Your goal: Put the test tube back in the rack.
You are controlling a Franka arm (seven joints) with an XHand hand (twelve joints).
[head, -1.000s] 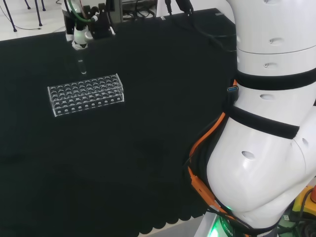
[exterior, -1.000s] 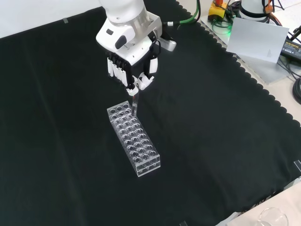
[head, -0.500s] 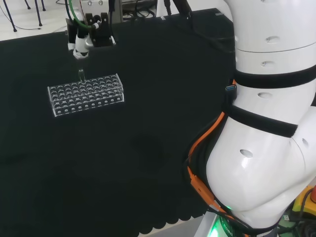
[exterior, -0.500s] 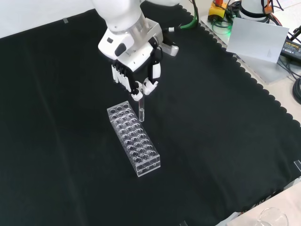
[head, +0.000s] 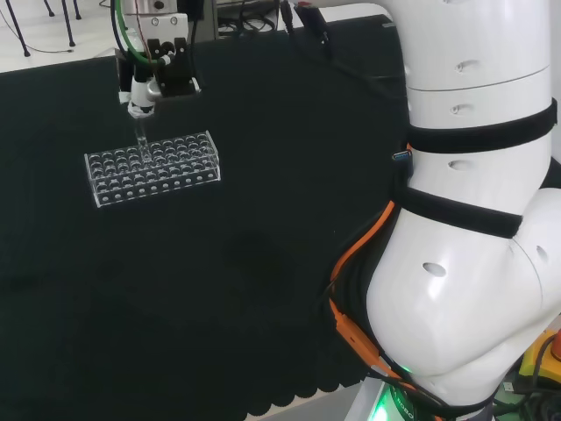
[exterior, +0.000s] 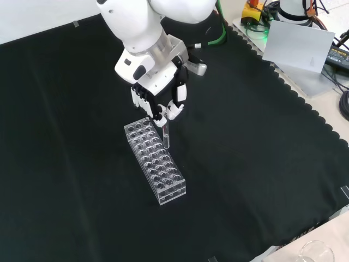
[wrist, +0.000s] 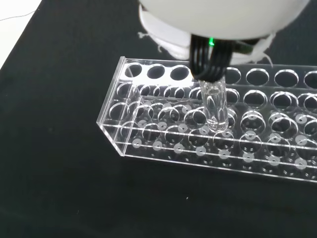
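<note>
One clear glass test tube (wrist: pixel 214 106), upright | pinched in hand (exterior: pixel 158 98) | above clear perforated rack (exterior: pixel 155 162)

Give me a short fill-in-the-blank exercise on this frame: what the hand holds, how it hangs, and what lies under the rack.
1. The hand is shut on a clear test ____.
2. In the front view the test tube hangs ____, its closed end down.
3. The rack below it is made of clear ____.
4. The rack stands on a ____ cloth.

Missing words: tube; upright; plastic; black
</note>
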